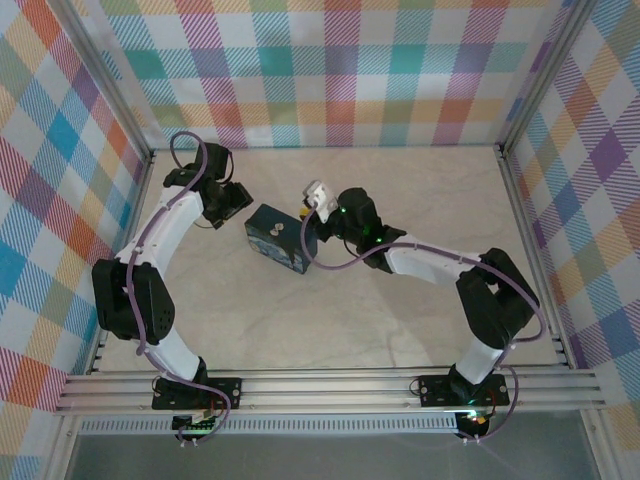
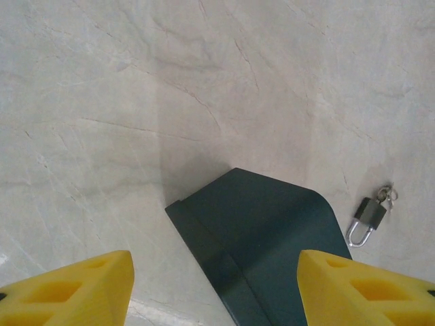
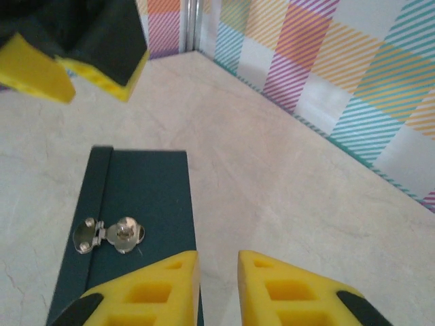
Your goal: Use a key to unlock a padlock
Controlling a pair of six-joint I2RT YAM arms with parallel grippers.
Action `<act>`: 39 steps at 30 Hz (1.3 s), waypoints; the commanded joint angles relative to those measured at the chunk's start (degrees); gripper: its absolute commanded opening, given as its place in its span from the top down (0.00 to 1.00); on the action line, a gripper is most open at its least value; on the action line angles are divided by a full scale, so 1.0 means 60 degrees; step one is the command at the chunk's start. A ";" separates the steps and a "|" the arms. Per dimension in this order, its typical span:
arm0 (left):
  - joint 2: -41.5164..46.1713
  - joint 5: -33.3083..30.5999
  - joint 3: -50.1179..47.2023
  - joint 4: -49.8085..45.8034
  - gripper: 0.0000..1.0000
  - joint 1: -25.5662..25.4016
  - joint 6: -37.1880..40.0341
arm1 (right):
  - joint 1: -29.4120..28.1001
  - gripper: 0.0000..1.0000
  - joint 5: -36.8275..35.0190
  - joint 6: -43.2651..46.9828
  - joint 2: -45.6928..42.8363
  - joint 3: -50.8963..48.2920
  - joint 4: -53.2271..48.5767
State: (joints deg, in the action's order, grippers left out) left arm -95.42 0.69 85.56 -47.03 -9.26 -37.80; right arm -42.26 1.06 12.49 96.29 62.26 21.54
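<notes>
My left claw [image 2: 215,268] is spread wide, its two yellow fingers [image 2: 75,288] in the bottom corners of the left wrist view, with nothing pinched between them. A dark blue-green box [image 2: 265,234] lies on the pale marbled bench [image 2: 136,102] ahead of that gap, one rounded corner pointing to the upper right of the frame. I cannot tell whether either finger touches it. To the right of the box, apart from it and flat on the bench, lies the padlock [image 2: 371,212]. It is small, with a dark body and a silver shackle [image 2: 356,235] pointing to the lower left. The key [image 2: 387,195] is a tiny grey metal piece at the body's upper-right end, opposite the shackle, and it is too small for me to say whether it sits in the keyhole. My right claw [image 3: 217,265] is nearly pressed together, a slim strip of bench showing between its fingers, and it pinches nothing. In the right wrist view its left finger overlaps the box's near right corner. A small silver clasp [image 3: 109,235] sits on the box's top near the left edge. The left claw hangs in the upper left of that view, beyond the box, and a checked wall [image 3: 340,68] runs across the upper right. From above, the box lies mid-bench between my two claws.
</notes>
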 commanded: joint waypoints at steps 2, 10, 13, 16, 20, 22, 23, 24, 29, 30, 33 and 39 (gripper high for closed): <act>0.0136 0.0422 0.0114 0.0066 0.36 0.0076 0.0428 | 0.0216 0.66 0.0150 -0.0992 -0.0785 0.0054 -0.0729; 0.1297 0.0283 -0.1390 -0.0355 0.33 -0.0112 0.0611 | 0.1312 0.51 0.2048 -0.2359 -0.0889 0.0228 -0.2405; 0.1777 -0.0084 -0.2038 -0.0568 0.33 -0.0086 0.0552 | 0.1325 0.27 0.2974 -0.2473 -0.0540 0.0522 -0.2599; 0.2079 -0.0180 -0.2598 -0.0658 0.31 0.0061 0.0526 | 0.1223 0.00 0.3440 -0.2397 -0.0184 0.1173 -0.3174; 0.2432 -0.0054 -0.3060 -0.0673 0.25 0.0337 0.0558 | 0.1125 0.00 0.4509 -0.1673 0.0378 0.2130 -0.4177; 0.2599 0.0015 -0.3183 -0.0664 0.24 0.0409 0.0571 | 0.1125 0.00 0.4885 -0.0952 0.0723 0.2458 -0.4693; 0.2680 0.0049 -0.3213 -0.0660 0.24 0.0436 0.0609 | 0.1125 0.00 0.4953 -0.0527 0.0886 0.2522 -0.4744; 0.2736 0.0089 -0.3222 -0.0679 0.24 0.0444 0.0617 | 0.1125 0.00 0.5000 -0.0120 0.1060 0.2637 -0.4855; 0.2822 0.0235 -0.3109 -0.0834 0.24 0.0488 0.0802 | 0.1121 0.00 0.5835 0.1141 0.1932 0.3842 -0.6343; 0.2843 0.0272 -0.3109 -0.0834 0.24 0.0494 0.0823 | 0.1111 0.00 0.5939 0.1153 0.2074 0.4037 -0.6530; 0.2887 0.0270 -0.3112 -0.0856 0.23 0.0503 0.0828 | 0.1083 0.00 0.6167 0.1066 0.2297 0.4213 -0.6595; 0.2927 0.0303 -0.3127 -0.0856 0.23 0.0506 0.0848 | 0.0838 0.00 0.5949 0.1207 0.2638 0.4197 -0.6694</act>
State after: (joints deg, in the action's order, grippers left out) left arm -79.61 2.07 66.78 -50.81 -6.96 -33.56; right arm -36.10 35.00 17.26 110.61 85.54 -16.53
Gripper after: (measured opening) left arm 0.765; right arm 0.997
